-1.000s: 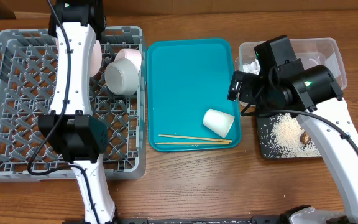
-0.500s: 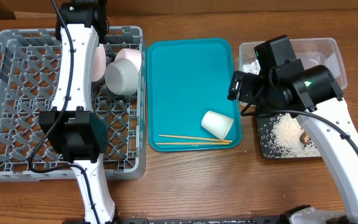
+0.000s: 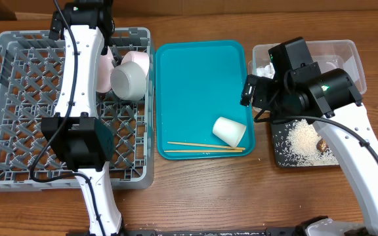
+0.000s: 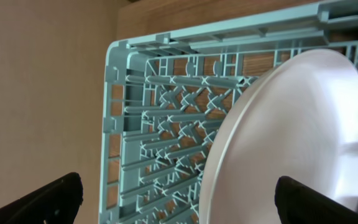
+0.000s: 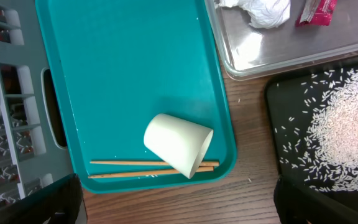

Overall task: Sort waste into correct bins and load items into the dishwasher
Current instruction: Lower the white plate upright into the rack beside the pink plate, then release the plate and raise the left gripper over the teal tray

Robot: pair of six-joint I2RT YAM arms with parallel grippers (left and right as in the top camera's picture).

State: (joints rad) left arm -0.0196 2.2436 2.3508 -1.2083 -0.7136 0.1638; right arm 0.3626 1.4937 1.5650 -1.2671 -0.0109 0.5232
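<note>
My left gripper (image 4: 179, 205) hangs open over the back of the grey dishwasher rack (image 4: 160, 112). The large pale pink plate (image 4: 291, 137) stands on edge in the rack, its rim between the spread fingers and free of both. In the overhead view that plate (image 3: 102, 71) stands beside the pale bowl (image 3: 127, 82) and the small pink bowl. My right gripper (image 5: 179, 205) is open above the clear tub's left edge, empty. In the teal tray the white cup (image 5: 179, 144) lies on its side across the two chopsticks (image 5: 129, 165).
The clear tub (image 5: 260, 56) holds a crumpled tissue (image 5: 263, 11) and a red wrapper (image 5: 319, 11). The black tray (image 3: 281, 154) carries scattered rice (image 3: 302, 137) and a brown lump (image 3: 321, 143). The teal tray (image 3: 195, 78) lies between the rack (image 3: 18, 98) and the bins.
My left gripper has gone from shut to open, letting go of the large pink plate, which now stands in the rack. The right arm has not moved.
</note>
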